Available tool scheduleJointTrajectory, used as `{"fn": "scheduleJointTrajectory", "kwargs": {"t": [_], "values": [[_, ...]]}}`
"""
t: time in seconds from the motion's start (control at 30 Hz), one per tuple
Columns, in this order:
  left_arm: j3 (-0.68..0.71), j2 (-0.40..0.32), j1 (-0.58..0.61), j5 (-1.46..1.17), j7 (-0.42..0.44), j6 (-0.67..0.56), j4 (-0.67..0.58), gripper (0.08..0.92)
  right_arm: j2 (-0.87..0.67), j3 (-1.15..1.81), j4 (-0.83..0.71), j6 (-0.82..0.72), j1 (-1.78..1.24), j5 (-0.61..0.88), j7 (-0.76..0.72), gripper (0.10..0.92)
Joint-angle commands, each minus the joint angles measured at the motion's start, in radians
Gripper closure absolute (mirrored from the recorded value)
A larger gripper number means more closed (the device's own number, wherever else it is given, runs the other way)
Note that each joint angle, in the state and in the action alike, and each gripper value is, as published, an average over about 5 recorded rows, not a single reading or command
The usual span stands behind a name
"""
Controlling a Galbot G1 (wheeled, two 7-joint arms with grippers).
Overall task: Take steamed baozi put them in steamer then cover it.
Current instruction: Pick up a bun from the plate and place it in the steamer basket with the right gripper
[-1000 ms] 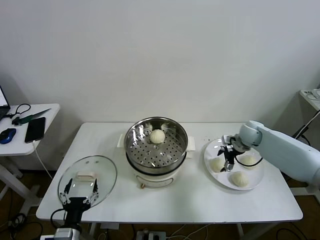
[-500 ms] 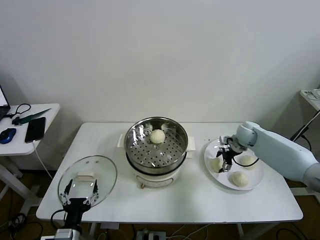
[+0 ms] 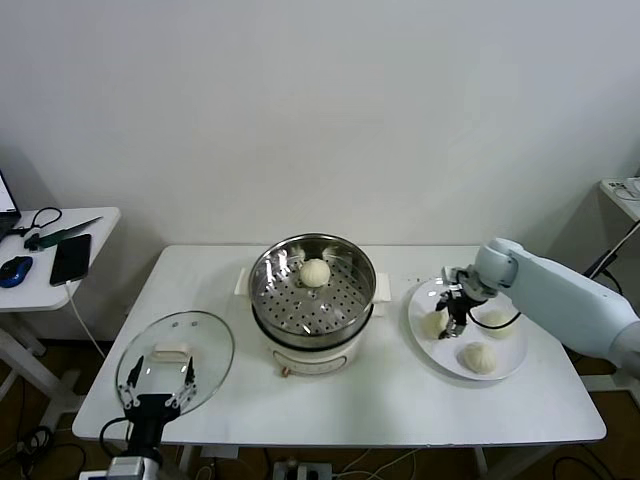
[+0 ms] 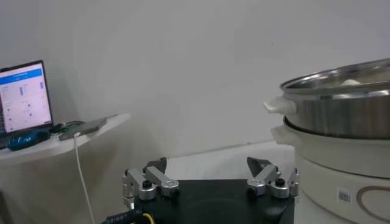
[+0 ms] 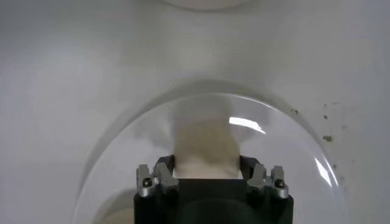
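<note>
The right claw (image 3: 457, 322) reaches down onto the white plate (image 3: 505, 362) at the right end of the bench (image 3: 380, 400), and the bun at the plate's left side (image 3: 434, 325) sits directly between its fingers. Two more buns lie on the same plate, one behind the claw toward the right (image 3: 497, 320) and one nearer the front edge (image 3: 479, 357), both apart from the fingers. A fourth bun (image 3: 315, 271) rests on the perforated tray toward the back of the steamer (image 3: 312, 300), which stands at the middle of the bench. The cover (image 3: 175, 361) lies flat on the bench's left front corner, well apart from the steamer.

The head view shows the whole layout but leaves the grip small and partly masked by the wrist. The right wrist view supplies it: the cream bun (image 5: 206, 149) fills the gap between the two finger bases (image 5: 160, 175), with the plate's rim (image 5: 116, 131) curving around it. The left wrist view shows the steamer's steel wall (image 4: 341, 109) and cream base from the side, plus a laptop (image 4: 23, 97) on a side table (image 4: 58, 143).

The right claw is pinched on the bun, pads against its sides. The left claw (image 3: 158, 392) is spread wide and holding nothing, parked at the front edge over the cover's near rim.
</note>
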Motion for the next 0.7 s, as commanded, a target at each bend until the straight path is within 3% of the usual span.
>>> {"fn": "scheduleJointTrajectory", "kwargs": {"t": [0.03, 0.33, 0.7], "values": [[0.007, 0.001, 0.005, -0.001, 0.0, -0.001, -0.007, 0.177, -0.033, -0.223, 0.078, -0.003, 0.342, 0.213, 0.004, 0.346], [0.029, 0.001, 0.016, 0.004, 0.002, -0.004, -0.019, 0.177, 0.097, -0.477, 0.129, -0.038, 0.705, 0.49, 0.018, 0.346], [0.039, 0.02, 0.049, 0.001, 0.004, -0.017, -0.03, 0.177, 0.36, -0.542, 0.161, -0.118, 0.733, 0.709, 0.106, 0.344]]}}
